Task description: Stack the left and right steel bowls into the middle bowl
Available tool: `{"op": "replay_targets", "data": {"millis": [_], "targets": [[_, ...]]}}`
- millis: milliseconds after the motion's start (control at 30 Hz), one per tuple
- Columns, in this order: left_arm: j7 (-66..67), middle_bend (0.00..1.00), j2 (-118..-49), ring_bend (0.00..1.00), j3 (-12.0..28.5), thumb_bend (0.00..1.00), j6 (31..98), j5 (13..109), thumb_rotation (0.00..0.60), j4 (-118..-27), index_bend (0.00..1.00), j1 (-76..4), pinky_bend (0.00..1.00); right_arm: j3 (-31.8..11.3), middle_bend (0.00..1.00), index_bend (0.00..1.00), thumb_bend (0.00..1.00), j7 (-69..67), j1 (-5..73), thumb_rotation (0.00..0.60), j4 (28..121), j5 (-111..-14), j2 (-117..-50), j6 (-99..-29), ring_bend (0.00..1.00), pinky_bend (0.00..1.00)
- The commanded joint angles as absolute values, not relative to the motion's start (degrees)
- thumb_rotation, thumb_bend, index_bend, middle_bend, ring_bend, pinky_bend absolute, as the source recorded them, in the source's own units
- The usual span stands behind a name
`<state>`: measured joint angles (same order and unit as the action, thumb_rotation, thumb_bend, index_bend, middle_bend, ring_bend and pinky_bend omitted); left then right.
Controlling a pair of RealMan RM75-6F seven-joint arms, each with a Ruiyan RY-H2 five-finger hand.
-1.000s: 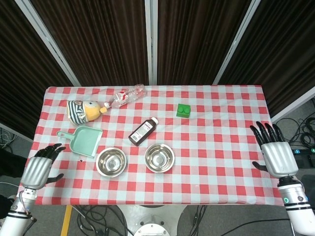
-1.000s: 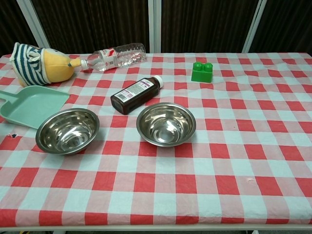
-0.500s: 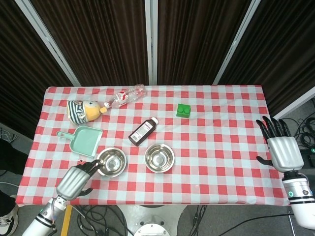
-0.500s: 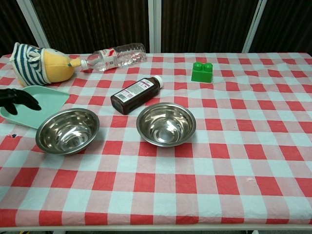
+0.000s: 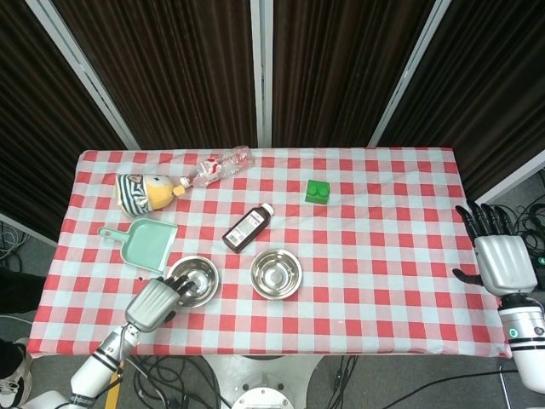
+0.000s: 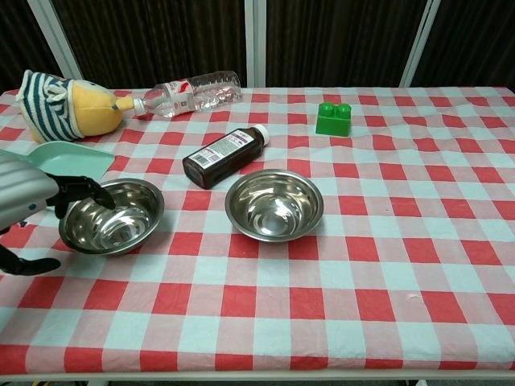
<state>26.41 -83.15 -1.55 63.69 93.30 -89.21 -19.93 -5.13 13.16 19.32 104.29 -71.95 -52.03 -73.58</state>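
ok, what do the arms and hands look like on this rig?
Both alike: left hand and right hand have a silver-grey, boxy back-of-hand shell with black fingers and thumb. Forearms are white with black bands at the wrist; the right one carries a small green-lit ring. Some exposed wiring is visible at the left wrist; no sleeves visible on them.

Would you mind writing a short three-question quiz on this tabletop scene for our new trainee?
1. True or false: the left hand is at the rim of the left steel bowl.
2. Which thing lies directly behind the right steel bowl in the chest view? A) green block B) dark medicine bottle C) plush toy
3. Fill in: the clear plastic bottle lies on its ____.

Key
1. True; its fingers reach over the near-left rim, though a firm grip cannot be confirmed.
2. B
3. side. The right hand hangs open off the table's right edge.
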Motion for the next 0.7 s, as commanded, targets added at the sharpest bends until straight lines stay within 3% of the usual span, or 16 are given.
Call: {"op": "replay_targets", "data": {"millis": [33,700], "targets": [[26.9,0.38,-83.0,0.53,-2.0,0.24,63.3,92.7,0.600,-89.3,0.33,-20.2,0.69,-5.4,0.00,0.02,0.01,12.8,19.4,0.600,103.8,-72.0,-52.3,-73.0,0.00,0.00],[24.3,0.47,-88.8,0.63,-3.8,0.27,64.3,96.7,0.600,-77.1,0.45,-23.3,0.76,-6.5,0.00,0.02,0.02,10.8,18.9,0.600,101.7,-71.6,-52.4,-70.9,0.00,0.00]]}}
